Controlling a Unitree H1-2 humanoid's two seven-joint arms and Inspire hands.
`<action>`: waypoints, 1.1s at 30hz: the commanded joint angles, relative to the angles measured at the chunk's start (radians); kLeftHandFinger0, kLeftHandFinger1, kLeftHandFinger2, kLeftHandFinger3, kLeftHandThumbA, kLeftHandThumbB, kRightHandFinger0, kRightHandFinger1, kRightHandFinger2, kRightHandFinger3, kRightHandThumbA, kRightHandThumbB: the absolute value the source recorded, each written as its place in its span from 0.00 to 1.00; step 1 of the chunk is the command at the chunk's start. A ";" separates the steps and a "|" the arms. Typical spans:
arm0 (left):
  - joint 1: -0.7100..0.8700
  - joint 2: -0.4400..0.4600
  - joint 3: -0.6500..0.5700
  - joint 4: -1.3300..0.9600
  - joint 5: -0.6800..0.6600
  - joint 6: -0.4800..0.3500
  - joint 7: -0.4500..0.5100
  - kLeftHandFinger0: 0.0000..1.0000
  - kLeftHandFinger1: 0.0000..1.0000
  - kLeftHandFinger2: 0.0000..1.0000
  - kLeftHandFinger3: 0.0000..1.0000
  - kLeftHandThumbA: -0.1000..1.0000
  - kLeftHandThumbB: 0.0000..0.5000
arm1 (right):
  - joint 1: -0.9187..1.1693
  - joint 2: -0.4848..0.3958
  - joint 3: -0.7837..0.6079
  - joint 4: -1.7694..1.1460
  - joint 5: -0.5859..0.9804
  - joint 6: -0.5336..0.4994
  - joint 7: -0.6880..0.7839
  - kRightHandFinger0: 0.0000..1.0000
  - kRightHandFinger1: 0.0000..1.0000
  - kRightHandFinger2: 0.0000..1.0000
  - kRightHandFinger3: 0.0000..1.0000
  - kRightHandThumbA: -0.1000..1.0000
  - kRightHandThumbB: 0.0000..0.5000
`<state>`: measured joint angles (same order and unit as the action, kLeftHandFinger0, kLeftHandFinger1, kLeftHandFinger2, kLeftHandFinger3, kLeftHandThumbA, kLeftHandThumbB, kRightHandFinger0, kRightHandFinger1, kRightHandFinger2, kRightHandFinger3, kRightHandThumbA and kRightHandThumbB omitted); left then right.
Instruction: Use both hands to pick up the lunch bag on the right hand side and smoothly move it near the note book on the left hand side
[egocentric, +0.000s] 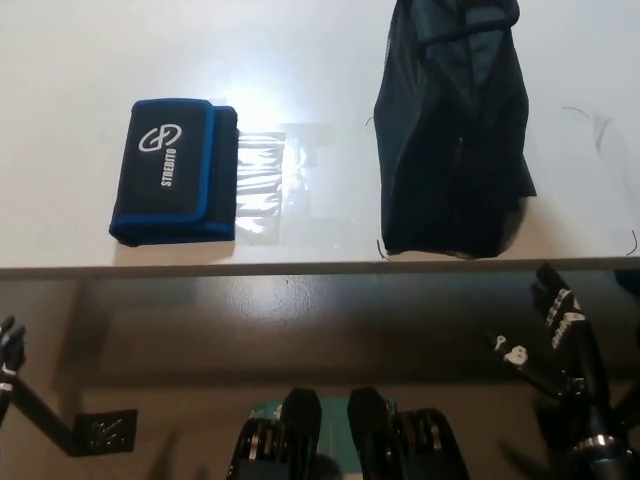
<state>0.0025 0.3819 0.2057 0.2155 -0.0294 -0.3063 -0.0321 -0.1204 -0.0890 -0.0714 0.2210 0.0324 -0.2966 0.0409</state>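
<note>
Lunch bag (455, 135) sitting near tabletop (70, 60) front edge, right side; notebook (175, 170) left. Right hand (550, 335) hanging below the edge, released, empty. Left hand (10, 345) barely showing, state unclear. Both should be flanking the bag evenly.

A dark lunch bag (455, 140) stands at the right; the blue-edged black notebook (175, 170) lies flat at the left.

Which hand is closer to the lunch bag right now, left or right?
Right. The black right hand sits below the table edge, almost directly under the dark lunch bag, fingers apart. The left hand barely shows at the far left edge, beyond the blue-trimmed notebook, so it has farther to travel.
</note>
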 joint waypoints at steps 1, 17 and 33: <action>0.007 0.049 0.015 -0.127 -0.046 -0.099 -0.044 1.00 1.00 1.00 1.00 0.99 0.41 | 0.030 -0.040 0.017 -0.185 0.058 -0.079 0.065 1.00 1.00 1.00 1.00 0.99 0.31; 0.012 0.014 -0.015 -0.546 -0.089 0.044 -0.074 1.00 1.00 1.00 1.00 1.00 0.56 | 0.023 -0.014 -0.015 -0.396 0.075 -0.107 0.010 0.90 0.90 0.95 1.00 0.99 0.25; -0.292 -0.012 -0.110 -0.488 -0.043 0.126 -0.101 1.00 1.00 1.00 1.00 1.00 0.83 | -0.199 -0.051 -0.091 -0.278 0.149 -0.009 0.000 1.00 1.00 1.00 1.00 1.00 0.44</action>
<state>-0.2076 0.3677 0.1146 -0.2885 -0.0805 -0.2230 -0.1154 -0.2415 -0.1165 -0.1352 -0.0780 0.1183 -0.3329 0.0530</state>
